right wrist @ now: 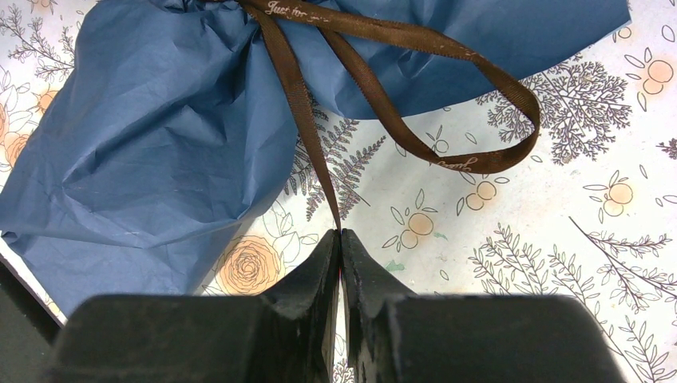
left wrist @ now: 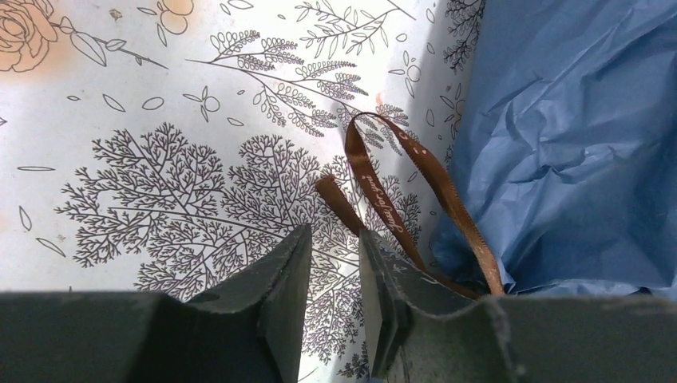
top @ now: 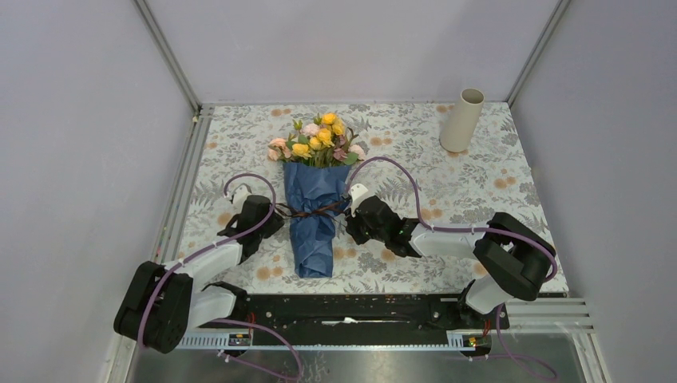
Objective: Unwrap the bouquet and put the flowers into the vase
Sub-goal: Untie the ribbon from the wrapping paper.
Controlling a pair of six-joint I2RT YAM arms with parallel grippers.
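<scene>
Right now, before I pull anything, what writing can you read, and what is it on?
"Just for": pale script on the brown ribbon where it binds the blue paper, right wrist view; the rest blurs.
Script on the ribbon's loops, both wrist views: too blurred to read in full.
None on the vase or the tablecloth.

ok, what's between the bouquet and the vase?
Between the bouquet and the vase, only bare printed tablecloth shows, in the top view. The right arm's cable arcs just nearer.

Crinkled matt blue paper (right wrist: 160, 136); satiny brown ribbon (right wrist: 297, 96); matt beige vase (top: 463, 120).
</scene>
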